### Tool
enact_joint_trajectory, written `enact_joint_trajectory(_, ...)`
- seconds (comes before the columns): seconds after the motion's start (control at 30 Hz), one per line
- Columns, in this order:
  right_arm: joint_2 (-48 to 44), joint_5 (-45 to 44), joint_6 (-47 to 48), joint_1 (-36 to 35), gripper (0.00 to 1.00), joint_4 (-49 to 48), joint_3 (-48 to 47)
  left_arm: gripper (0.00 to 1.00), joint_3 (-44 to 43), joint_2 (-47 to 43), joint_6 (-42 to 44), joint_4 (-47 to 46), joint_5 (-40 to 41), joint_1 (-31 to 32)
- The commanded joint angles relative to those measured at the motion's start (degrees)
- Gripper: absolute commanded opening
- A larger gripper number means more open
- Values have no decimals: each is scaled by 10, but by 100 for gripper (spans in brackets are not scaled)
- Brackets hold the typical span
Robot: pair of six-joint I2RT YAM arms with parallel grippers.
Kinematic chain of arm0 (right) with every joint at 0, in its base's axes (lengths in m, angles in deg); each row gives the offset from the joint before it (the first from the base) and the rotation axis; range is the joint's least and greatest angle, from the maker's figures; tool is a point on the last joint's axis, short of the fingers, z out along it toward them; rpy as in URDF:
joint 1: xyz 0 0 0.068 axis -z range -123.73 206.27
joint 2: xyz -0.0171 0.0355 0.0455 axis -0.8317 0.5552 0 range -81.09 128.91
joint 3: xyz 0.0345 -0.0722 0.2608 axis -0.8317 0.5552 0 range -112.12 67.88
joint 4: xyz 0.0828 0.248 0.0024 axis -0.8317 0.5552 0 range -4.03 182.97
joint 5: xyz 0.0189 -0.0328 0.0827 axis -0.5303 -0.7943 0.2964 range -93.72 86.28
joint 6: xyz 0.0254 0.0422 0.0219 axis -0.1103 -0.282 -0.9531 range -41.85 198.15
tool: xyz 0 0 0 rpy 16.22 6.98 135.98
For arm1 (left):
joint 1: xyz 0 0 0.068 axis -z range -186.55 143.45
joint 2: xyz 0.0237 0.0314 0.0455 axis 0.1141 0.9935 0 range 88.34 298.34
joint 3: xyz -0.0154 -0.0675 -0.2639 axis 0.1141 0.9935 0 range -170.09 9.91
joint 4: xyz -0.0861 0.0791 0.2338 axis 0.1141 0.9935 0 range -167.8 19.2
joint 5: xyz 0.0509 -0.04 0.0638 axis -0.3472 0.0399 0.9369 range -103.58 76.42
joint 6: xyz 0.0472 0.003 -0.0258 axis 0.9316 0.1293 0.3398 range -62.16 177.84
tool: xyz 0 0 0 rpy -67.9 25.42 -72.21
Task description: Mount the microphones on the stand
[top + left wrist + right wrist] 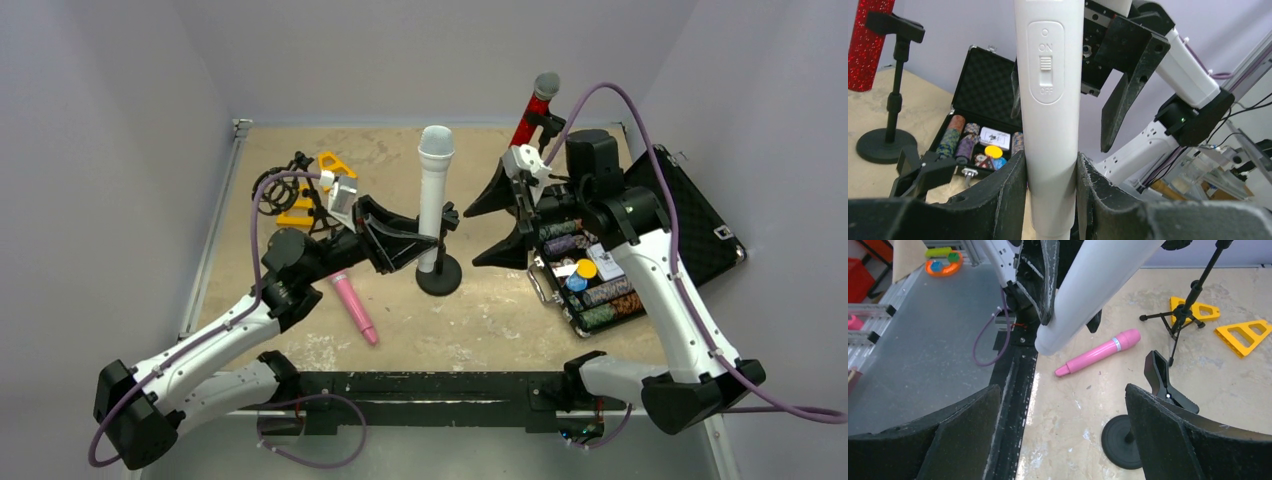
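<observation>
Left gripper (1052, 172) clamped on white microphone (435, 190), low on its body. Long axis upright, mesh head toward 12, butt end off the table. Stand clip (1163, 380) holds nothing, just beside at 3; round base (440, 276) below. Right gripper (497, 222) spread wide, nothing in it, at 3. Pink microphone (355, 308) lies flat at 7. Red microphone (528, 118) head-up at 1. Chip case (600, 295) at 4.
</observation>
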Motion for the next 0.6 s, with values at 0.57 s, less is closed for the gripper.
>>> enact_joint_trajectory(0.57, 29, 72, -469, -2, 94, -356, 14, 0, -82, 137, -22, -153, 58, 72)
